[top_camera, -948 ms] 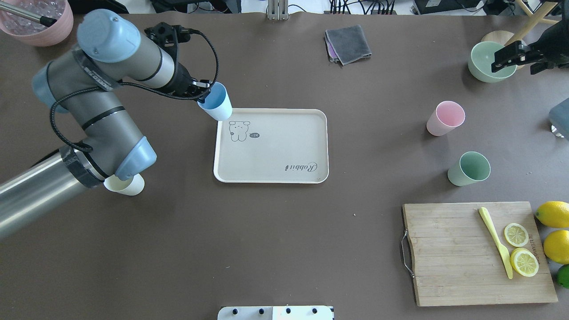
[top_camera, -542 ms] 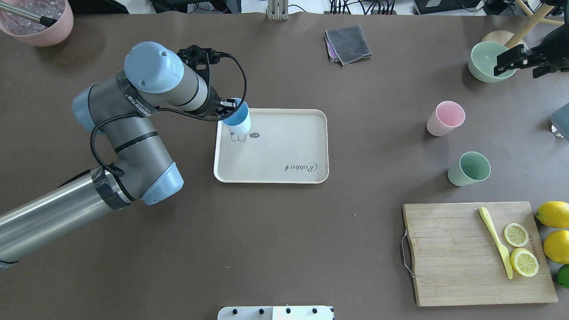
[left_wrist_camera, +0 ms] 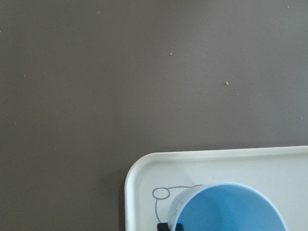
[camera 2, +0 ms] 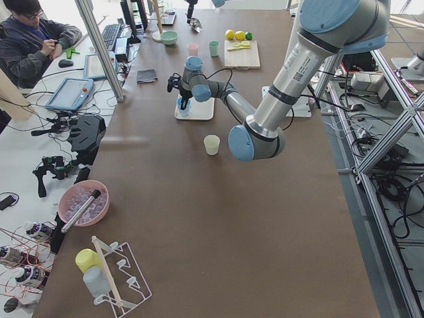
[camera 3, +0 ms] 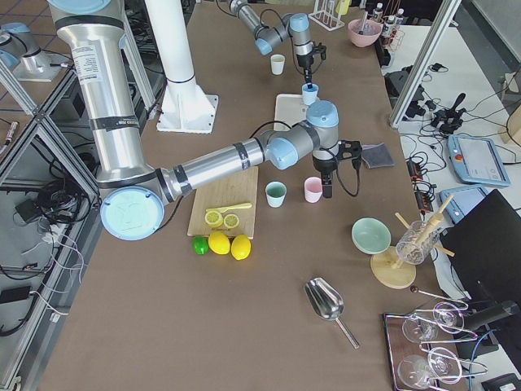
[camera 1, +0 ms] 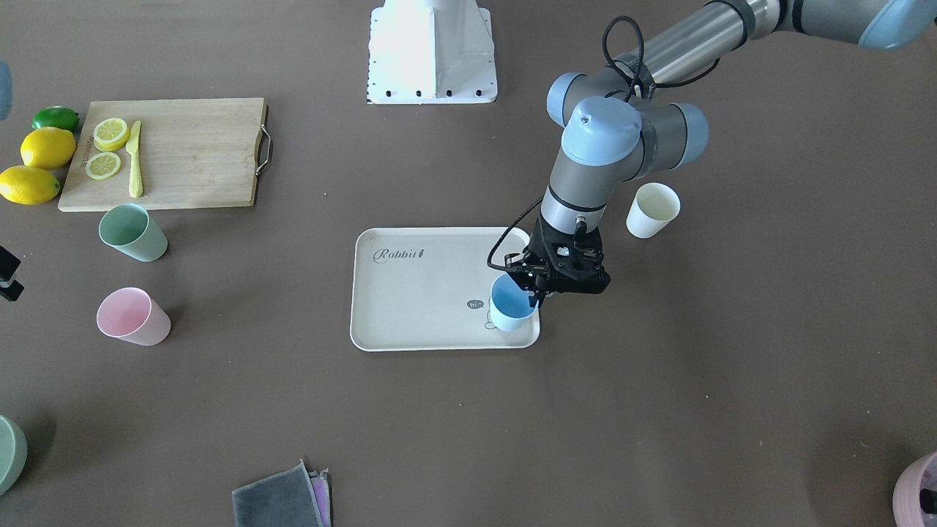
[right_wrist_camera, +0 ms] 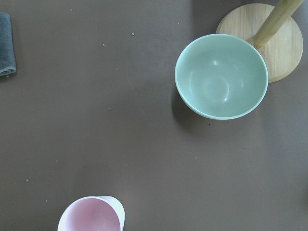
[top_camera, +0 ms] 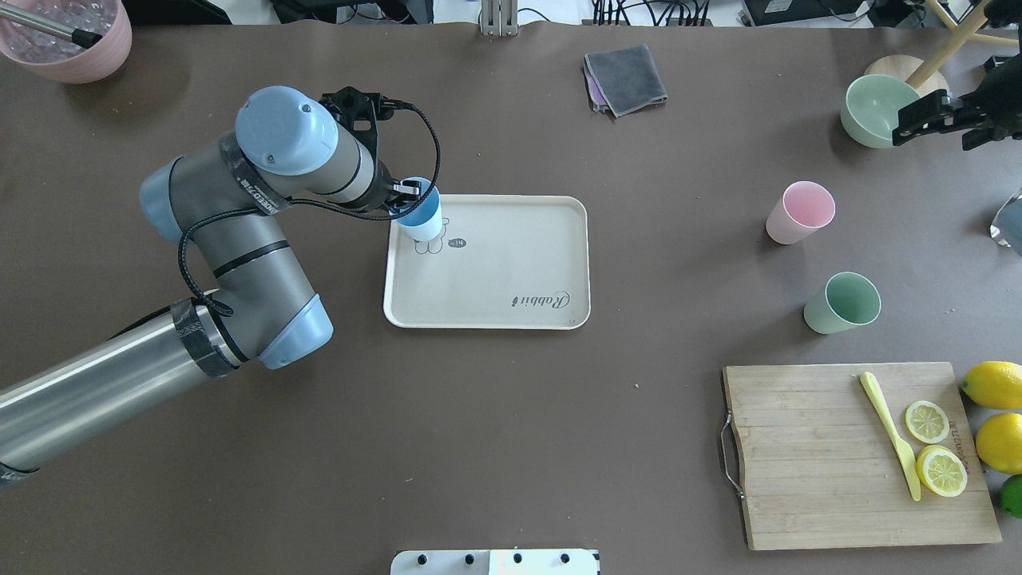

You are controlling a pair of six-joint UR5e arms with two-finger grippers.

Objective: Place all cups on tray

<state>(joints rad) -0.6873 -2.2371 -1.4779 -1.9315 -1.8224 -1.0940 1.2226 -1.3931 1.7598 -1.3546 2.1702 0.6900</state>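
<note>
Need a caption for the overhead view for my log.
The left gripper holds the blue cup at the tray corner; pink cup and green cup stand off it.

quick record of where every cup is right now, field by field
blue cup: upright over a corner of the tray, rim held by the left gripper; whether it touches the tray is unclear
cream cup: on the table, off the tray
pink cup: on the table, off the tray
green cup: on the table, near the cutting board
right gripper: by the green bowl, nothing seen in it; jaws open
cups released on tray: none
</note>
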